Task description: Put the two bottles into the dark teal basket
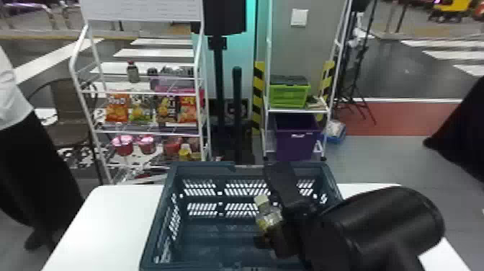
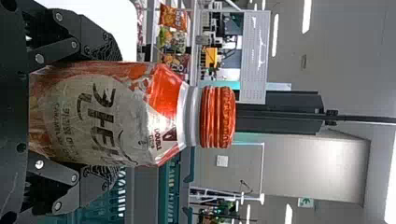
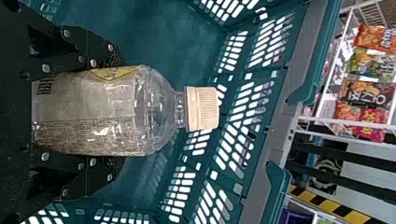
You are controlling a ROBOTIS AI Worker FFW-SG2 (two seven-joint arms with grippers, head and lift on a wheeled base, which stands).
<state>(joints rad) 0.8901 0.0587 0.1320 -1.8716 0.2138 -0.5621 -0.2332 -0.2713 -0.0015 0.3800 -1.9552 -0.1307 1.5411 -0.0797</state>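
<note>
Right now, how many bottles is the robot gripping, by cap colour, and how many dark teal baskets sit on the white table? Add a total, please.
Bottle with an orange cap: 1
Bottle with a pale cap: 1
Dark teal basket: 1
Total: 3

Snack bags (image 1: 117, 108) on white rack (image 1: 73, 65); green crate (image 1: 289, 96) above purple bin (image 1: 296, 146).

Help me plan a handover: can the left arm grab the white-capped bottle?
Probably not: the left gripper holds the orange-capped bottle, and the right gripper is clamped around the white-capped bottle.
</note>
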